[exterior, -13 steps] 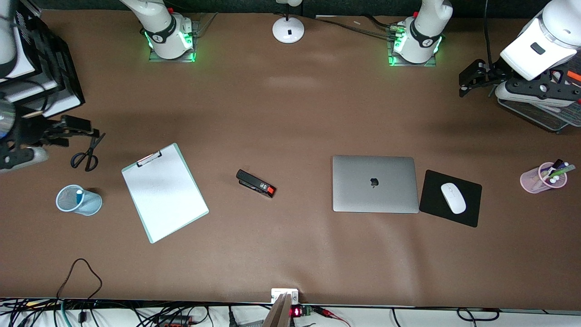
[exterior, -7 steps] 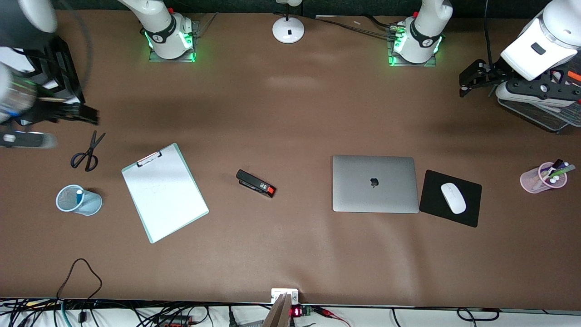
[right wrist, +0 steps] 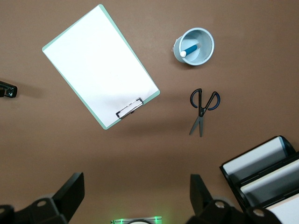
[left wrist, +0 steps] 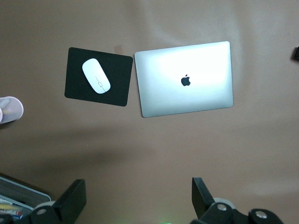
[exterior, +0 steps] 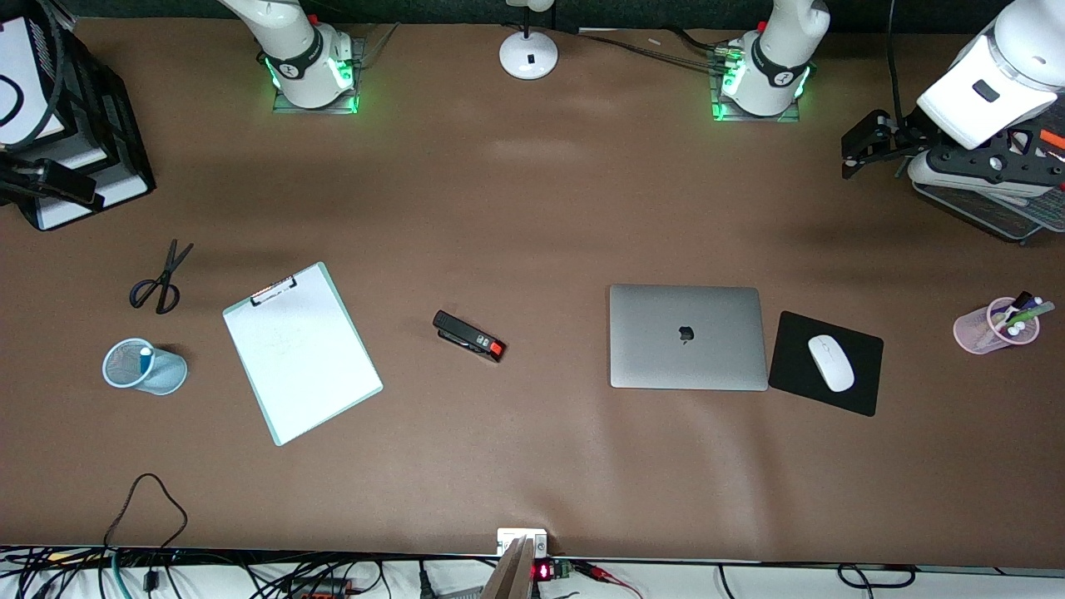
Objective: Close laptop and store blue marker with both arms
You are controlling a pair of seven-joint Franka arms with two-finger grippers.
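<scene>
The silver laptop lies shut on the table, its lid with the dark logo facing up. The blue marker stands white end up in a light-blue mesh cup toward the right arm's end. My left gripper hangs open and empty high over bare table, by the mesh tray at the left arm's end. My right gripper is also open and empty, high up. In the front view its dark hand shows over the black file tray.
A clipboard and a stapler lie between cup and laptop, and scissors near the cup. A white mouse sits on the black mouse pad beside the laptop. A pink pen cup, black file tray and mesh tray stand at the ends.
My right arm has risen and pulled away from beside the scissors to over the black file tray. The left arm has hardly moved. Nothing on the table has shifted.
</scene>
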